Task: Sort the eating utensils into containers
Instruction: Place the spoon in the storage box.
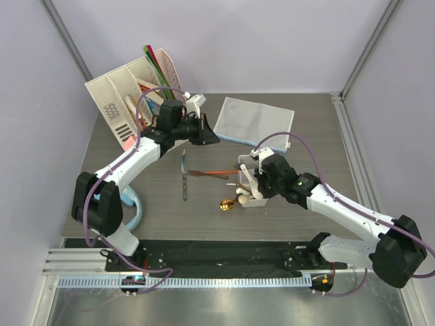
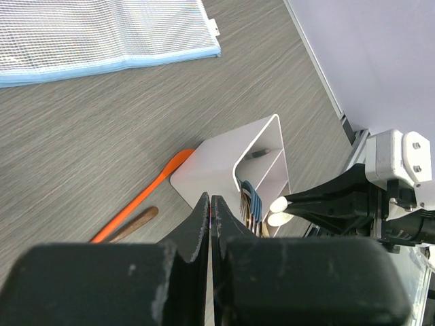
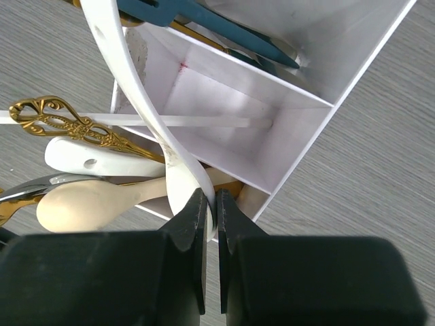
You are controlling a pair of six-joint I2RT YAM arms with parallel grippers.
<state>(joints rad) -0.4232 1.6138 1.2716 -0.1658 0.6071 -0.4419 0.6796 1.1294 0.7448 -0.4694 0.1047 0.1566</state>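
The white divided container (image 1: 256, 199) stands mid-table, with blue-handled pieces (image 3: 224, 30), a gold ornate handle (image 3: 61, 119), a white ceramic spoon (image 3: 81, 156) and a wooden spoon (image 3: 88, 204) in it. My right gripper (image 3: 211, 197) is over the container's near end, shut on the edge of another white ceramic soup spoon (image 3: 146, 102) that arcs up across the compartments. My left gripper (image 2: 211, 204) hovers behind the container (image 2: 224, 159), shut with nothing in it. On the table lie a knife (image 1: 183, 178), an orange-handled piece (image 2: 146, 193) beside a wooden handle (image 2: 136, 223), and a gold spoon (image 1: 226, 204).
A white file rack (image 1: 132, 92) with books and folders stands at the back left. A grey-blue mesh cloth (image 1: 253, 121) lies flat at the back centre. A light-blue ring (image 1: 136, 210) sits by the left arm's base. Walls close in both sides.
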